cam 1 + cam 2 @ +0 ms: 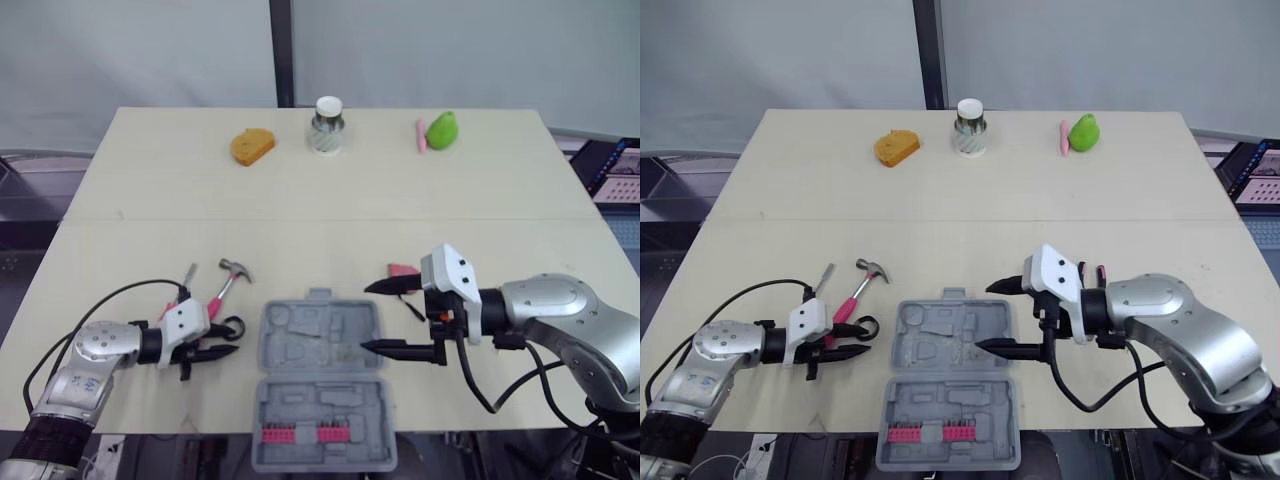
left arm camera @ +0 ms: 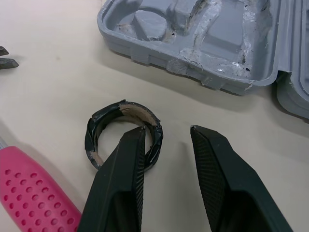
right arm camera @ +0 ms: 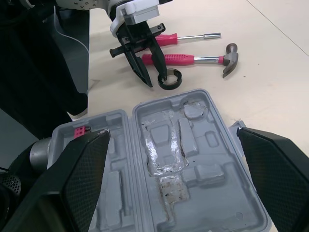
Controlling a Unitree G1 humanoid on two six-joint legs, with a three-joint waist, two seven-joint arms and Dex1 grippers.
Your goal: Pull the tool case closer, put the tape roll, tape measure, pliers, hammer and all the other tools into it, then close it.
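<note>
My left gripper (image 2: 166,133) is low over the table (image 1: 150,200), fingers parted and grasping nothing; one fingertip (image 2: 134,140) overlaps the near rim of the black tape roll (image 2: 123,133), the other sits just outside the ring; I cannot tell if that finger touches the roll or hangs just above it. The tape roll lies flat on the table, just beside the left edge of the grey tool case (image 1: 300,340), not in it. The tool case lies open at the near edge of the table, between my two arms; the moulded tray half is farther from me, and the other half, with a row of pink bits (image 1: 318,432), is nearest me and juts over the edge; the tray recesses hold no tools. My right gripper (image 1: 367,317) is spread wide and empty, hovering by the right side of the tray half, one finger near its far corner, one near its near corner. The hammer (image 1: 226,284), pink handle and metal head, lies just beyond the tape roll; a pink-handled screwdriver (image 3: 183,37) lies beside it, farther left. A small pink thing (image 1: 402,270) shows behind my right wrist, mostly hidden. Far side of the table: an orange-brown lump (image 1: 251,146), a can (image 1: 327,126), a green object (image 1: 441,130) beside a pink stick (image 1: 421,135).
</note>
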